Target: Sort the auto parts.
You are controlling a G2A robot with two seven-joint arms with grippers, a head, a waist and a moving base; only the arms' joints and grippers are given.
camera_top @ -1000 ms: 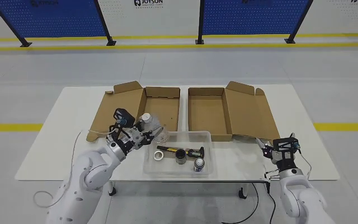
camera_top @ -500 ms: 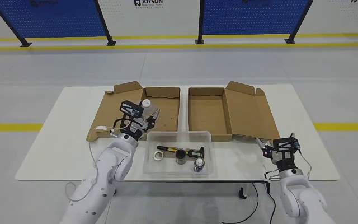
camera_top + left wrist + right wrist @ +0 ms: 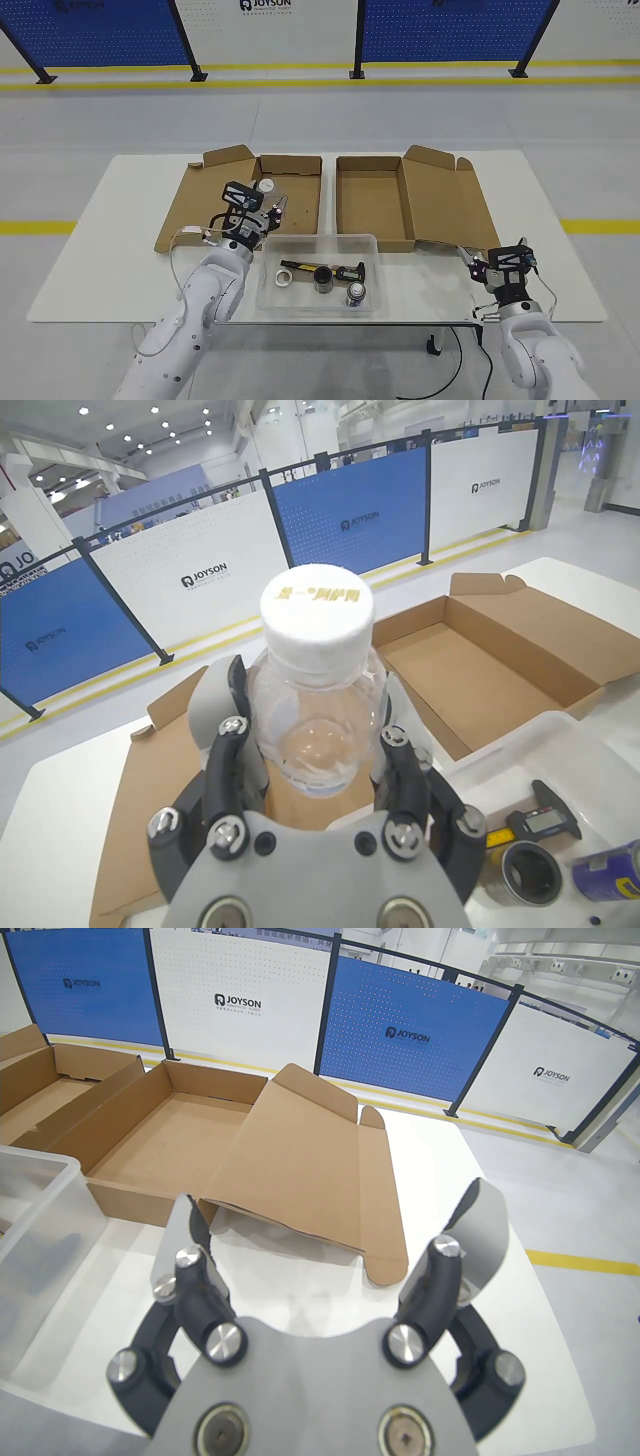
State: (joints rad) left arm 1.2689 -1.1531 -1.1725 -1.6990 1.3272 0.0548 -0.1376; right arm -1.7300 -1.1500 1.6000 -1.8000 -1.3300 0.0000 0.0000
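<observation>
My left gripper (image 3: 262, 208) (image 3: 312, 720) is shut on a clear plastic bottle (image 3: 314, 720) with a white cap (image 3: 263, 186), held above the near edge of the left cardboard box (image 3: 290, 190). A clear plastic bin (image 3: 318, 292) at the table's front holds a caliper (image 3: 335, 270) (image 3: 542, 820), a black ring-shaped part (image 3: 323, 279) (image 3: 531, 870), a small blue can (image 3: 355, 293) (image 3: 607, 877) and a white roll (image 3: 284, 279). My right gripper (image 3: 492, 258) (image 3: 330, 1218) is open over the table's front right, with nothing between its fingers.
The right cardboard box (image 3: 372, 200) (image 3: 165, 1133) lies open with its lid flap (image 3: 450, 200) (image 3: 310, 1163) spread toward the right. A white table (image 3: 110, 240) carries everything. Blue and white fence panels (image 3: 450, 25) stand on the floor behind.
The left arm has carried the bottle from beside the bin back toward the left box. The right arm has stayed still.
</observation>
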